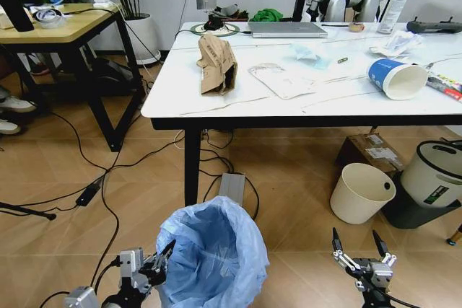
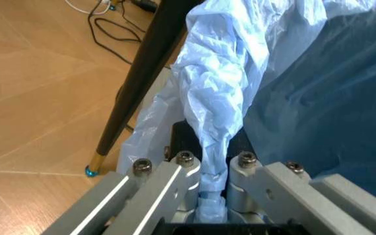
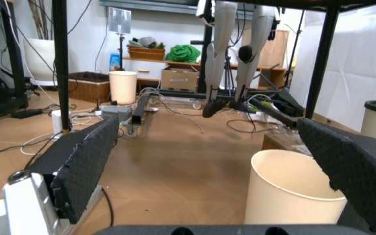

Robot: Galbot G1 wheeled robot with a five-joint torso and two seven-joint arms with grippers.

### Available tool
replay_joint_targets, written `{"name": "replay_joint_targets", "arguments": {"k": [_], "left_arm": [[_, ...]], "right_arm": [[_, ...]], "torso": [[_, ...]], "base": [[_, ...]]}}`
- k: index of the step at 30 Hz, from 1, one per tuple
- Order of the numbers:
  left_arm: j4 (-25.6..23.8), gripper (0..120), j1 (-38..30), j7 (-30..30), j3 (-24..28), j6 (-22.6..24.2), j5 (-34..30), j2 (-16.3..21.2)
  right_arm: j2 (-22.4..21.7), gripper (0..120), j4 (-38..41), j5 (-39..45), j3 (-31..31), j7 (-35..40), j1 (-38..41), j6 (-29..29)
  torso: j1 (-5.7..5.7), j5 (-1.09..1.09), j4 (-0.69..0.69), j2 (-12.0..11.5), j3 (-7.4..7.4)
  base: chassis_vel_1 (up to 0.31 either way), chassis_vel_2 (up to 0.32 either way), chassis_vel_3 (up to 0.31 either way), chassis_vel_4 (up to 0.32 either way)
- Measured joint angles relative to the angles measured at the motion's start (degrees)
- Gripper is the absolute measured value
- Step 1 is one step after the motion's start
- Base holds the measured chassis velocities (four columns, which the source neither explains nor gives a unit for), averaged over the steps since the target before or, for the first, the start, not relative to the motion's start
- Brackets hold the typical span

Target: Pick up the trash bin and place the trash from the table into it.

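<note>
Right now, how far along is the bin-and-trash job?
Done: the left hand is shut on the trash bin's blue bag rim. In hand: the bin, low near the floor. Left: the brown paper bag, clear package and blue cup lie on the table. The right hand hangs open, empty.

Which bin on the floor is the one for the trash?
Find the white table, then look down at the floor in front of its black leg. The trash bin sits there, by the left claw. It alone wears a crinkly light-blue bag; the cream bin is bare.
</note>
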Motion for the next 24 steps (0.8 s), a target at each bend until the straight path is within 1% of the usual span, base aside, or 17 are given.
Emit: {"name": "replay_joint_targets", "arguments": {"k": [4, 9, 10, 16, 17, 24], "left_arm": [[0.0, 0, 0.0, 0.1, 0.0, 0.0, 0.0, -0.1], [-0.1, 0, 0.0, 0.5, -0.2, -0.1, 0.2, -0.3], [-0.1, 0, 0.0, 0.5, -0.2, -0.1, 0.2, -0.3], [-0.2, 0, 0.1, 0.9, -0.2, -0.1, 0.5, -0.5], [-0.2, 0, 0.1, 0.9, -0.2, -0.1, 0.5, -0.5], [0.1, 0, 0.0, 0.9, -0.1, -0.1, 0.8, -0.8]], "right_arm": [[0.0, 100, 0.0, 0.0, 0.0, 0.0, -0.2, 0.2], [0.0, 100, 0.0, 0.0, 0.0, 0.0, -0.4, 0.4], [0.0, 100, 0.0, 0.0, 0.0, 0.0, -0.4, 0.4], [0.0, 100, 0.2, 0.0, 0.0, 0.0, -0.4, 0.4], [0.0, 100, 0.2, 0.0, 0.0, 0.0, -0.4, 0.4], [-0.3, 100, 0.2, 0.1, -0.1, 0.0, -0.5, 0.4]], "torso": [[0.18, 0.00, 0.00, 0.7, 0.56], [0.62, 0.00, 0.00, 2.3, 1.70], [0.62, 0.00, 0.00, 2.3, 1.70], [1.02, 0.00, 0.00, 3.9, 2.94], [1.02, 0.00, 0.00, 3.9, 2.94], [1.68, 0.00, 0.00, 5.8, 4.12]], "base": [[0.000, 0.000, 0.000, 0.000], [0.000, 0.000, 0.000, 0.000], [0.000, 0.000, 0.000, 0.000], [0.000, 0.000, 0.000, 0.000], [0.000, 0.000, 0.000, 0.000], [0.000, 0.000, 0.000, 0.000]]}}
